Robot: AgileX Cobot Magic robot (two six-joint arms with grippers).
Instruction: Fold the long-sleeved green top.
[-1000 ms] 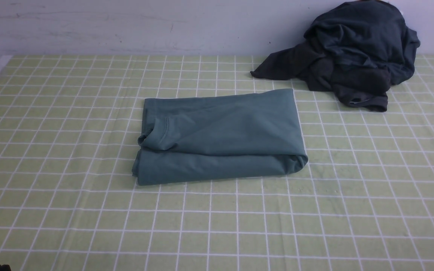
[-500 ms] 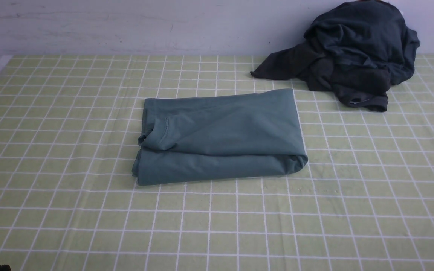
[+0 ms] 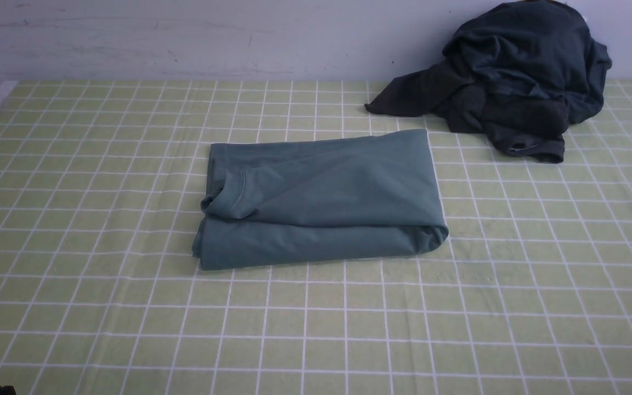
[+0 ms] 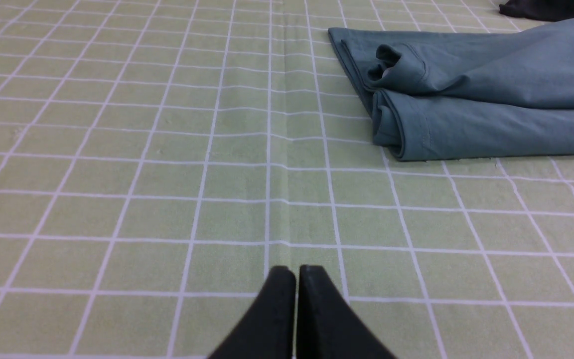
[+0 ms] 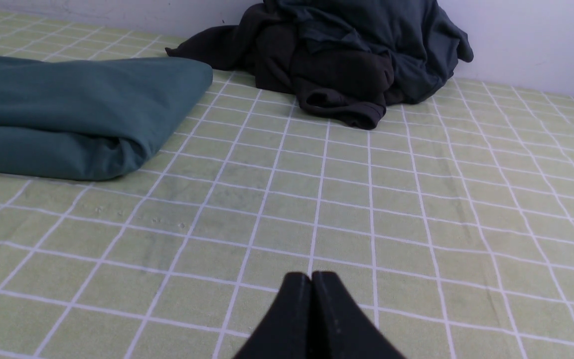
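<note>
Nearest the robot, low over the pale green checked cloth of the worktop [image 3: 316, 329], the black fingers of the left gripper [image 4: 296, 271] are seen pressed together with nothing between them, and the black fingers of the right gripper [image 5: 311, 278] are likewise closed on nothing; both are kept well apart from any garment. Towards the middle of the worktop, the muted teal-green cotton long-sleeved top [image 3: 321, 197] is laid flat, folded into a thick rectangular bundle whose long side runs across the front view. Its ribbed crew neck [image 3: 233, 192] is turned to the robot's left, and a rounded fold is shown at its right end. Farther back, at the far right and against the pale wall [image 3: 184, 38], a crumpled heap of dark charcoal-grey garments [image 3: 513, 82] is piled, set apart from the top.
</note>
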